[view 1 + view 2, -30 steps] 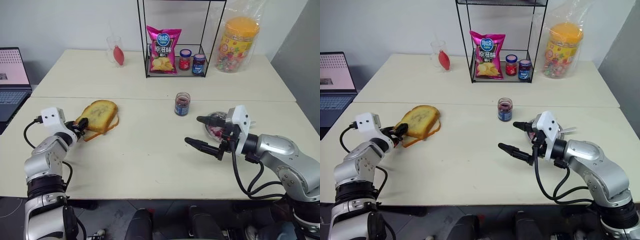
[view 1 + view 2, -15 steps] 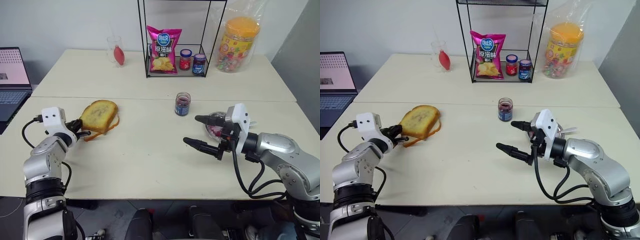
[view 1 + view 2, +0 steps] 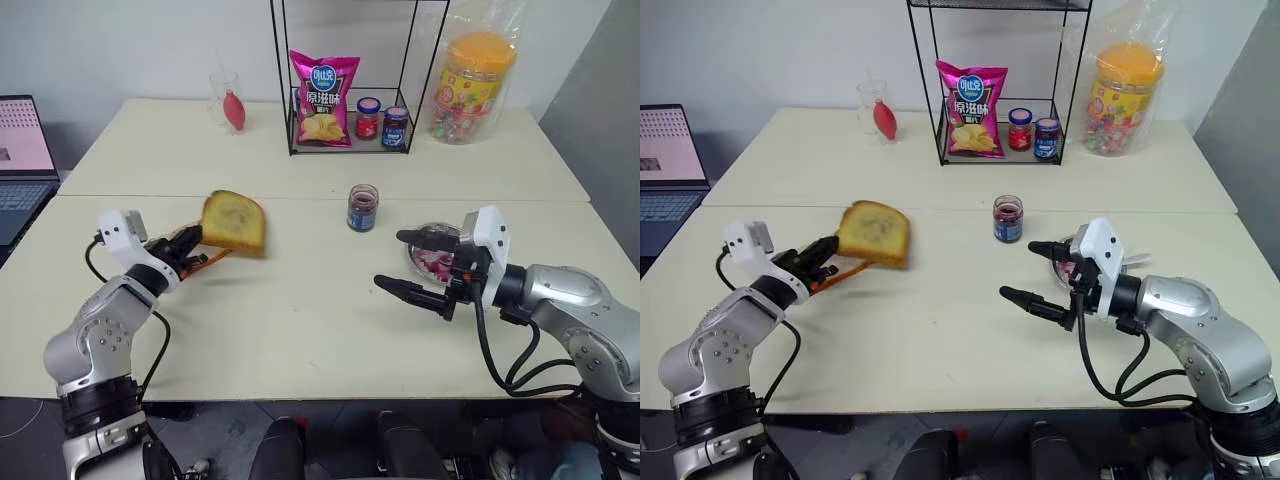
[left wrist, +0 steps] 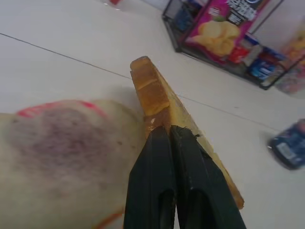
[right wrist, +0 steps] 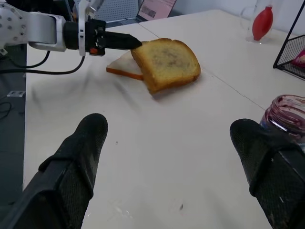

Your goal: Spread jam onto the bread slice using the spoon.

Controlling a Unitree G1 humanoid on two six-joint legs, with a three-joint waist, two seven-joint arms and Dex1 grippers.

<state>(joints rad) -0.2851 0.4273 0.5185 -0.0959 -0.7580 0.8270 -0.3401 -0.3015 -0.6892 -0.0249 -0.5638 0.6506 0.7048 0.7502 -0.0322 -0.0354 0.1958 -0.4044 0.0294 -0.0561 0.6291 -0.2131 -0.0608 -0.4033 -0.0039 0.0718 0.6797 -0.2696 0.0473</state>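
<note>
Golden-brown bread slice (image 3: 235, 222) is pinched at its crust edge by the left end effector (image 3: 184, 256), fingers (image 4: 164, 179) pressed together on it. Slice looks lifted and tilted, off the worktop (image 3: 300, 330), far corner maybe just touching; cannot tell for sure. Paler white slice (image 4: 62, 143) with a purplish smear lies flat underneath, beside the left end effector.

Right end effector (image 3: 412, 263) hovers over the worktop's right part, its two fingers spread wide apart, nothing between them. Well apart from the bread.

Jam (image 3: 362, 210) sits in its small clear jar with a blue label, mid-worktop, upright, no lid on it, between the two arms and nearer the right one. Jar untouched right now.

Round steel dish (image 3: 436, 262) sits just behind the right end effector, reddish stuff inside. Spoon: a thin silvery bit sticks out at the dish's far side (image 3: 1137, 260), likely its handle, too small to be sure.

Progress, my read: early. Bread is picked up but not yet set down in a spreading spot. Toasted face shows no fresh jam. Left to do: put the slice flat within reach, pick up the spoon, scoop jam, spread it over the slice. So all of the actual spreading work is still ahead.

Wire rack (image 3: 350, 75) with chips bag and two capped jars stands at the back, not involved.
</note>
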